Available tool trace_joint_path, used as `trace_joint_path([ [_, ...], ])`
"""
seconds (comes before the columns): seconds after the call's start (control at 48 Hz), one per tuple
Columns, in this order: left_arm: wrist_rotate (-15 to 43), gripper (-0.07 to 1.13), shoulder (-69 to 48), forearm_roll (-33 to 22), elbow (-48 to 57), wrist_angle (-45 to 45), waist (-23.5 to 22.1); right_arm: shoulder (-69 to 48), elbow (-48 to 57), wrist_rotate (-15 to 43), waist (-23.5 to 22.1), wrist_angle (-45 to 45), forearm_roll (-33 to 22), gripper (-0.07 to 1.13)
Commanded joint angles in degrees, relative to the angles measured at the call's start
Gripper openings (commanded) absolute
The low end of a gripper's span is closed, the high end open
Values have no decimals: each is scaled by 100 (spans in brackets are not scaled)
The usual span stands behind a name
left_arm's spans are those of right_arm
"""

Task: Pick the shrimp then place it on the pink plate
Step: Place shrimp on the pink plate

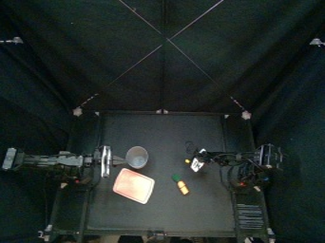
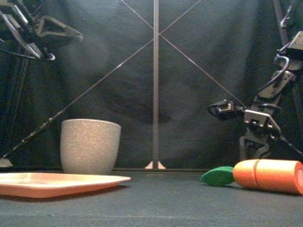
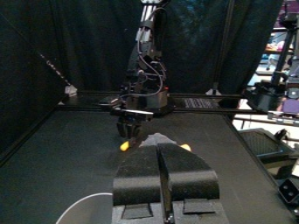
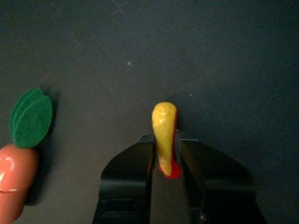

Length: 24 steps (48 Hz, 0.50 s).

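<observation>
The black surface carries only a few things, all lying to the left-arm side of the right tool. The largest is the pink plate, flat and bare, which lies away from that tool toward the left arm and nearer the front edge. The grey cup stands upright just behind the plate, about level with the right tool. A toy carrot with green leaves lies between the tool and the plate, close beside the tool. The left tool rests beyond the cup with its jaws pressed together on nothing. The shrimp, the smallest thing here, is a slim yellow curve with a reddish tail. It sits between the right tool's jaws, which are closed narrowly on its tail end while the rest sticks out past the fingertips. Whether it is clear of the surface I cannot tell. It looks like a light, stiff and smooth toy, so weight should be no trouble, but an end grip on a curved, slick body could let it swivel or slide. A hold across the thicker middle would probably be surer, and the carry should pass over or behind the carrot.
</observation>
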Motion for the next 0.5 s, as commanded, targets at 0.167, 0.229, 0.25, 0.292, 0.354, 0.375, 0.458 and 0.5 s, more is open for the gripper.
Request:
trace_joint_path([
  [0.167, 0, 0, 18, 0, -79, -53, -18, -352, -598, -9, 308, 79, 79, 45],
  [0.229, 0, 0, 26, 0, -79, -53, -9, -439, -888, -9, 510, 79, 79, 45],
  [0.25, 0, 0, 26, -9, -79, -53, -9, -448, -976, -9, 580, 79, 79, 45],
  [0.292, 9, 0, 26, 0, -79, -53, -9, -457, -1143, -9, 712, 62, 79, 45],
  [0.354, 9, 0, 26, 0, -79, -70, -9, -422, -1397, -9, 949, 44, 79, 45],
  [0.375, 9, 0, 26, 0, -79, -70, -9, -396, -1485, -9, 1028, 26, 79, 45],
  [0.458, 9, 0, 26, -9, -88, -79, -9, -167, -1819, 0, 1345, -70, 105, 45],
  [0.5, 18, 0, 18, 0, -79, -79, -9, -26, -1986, 0, 1485, -149, 167, 45],
])
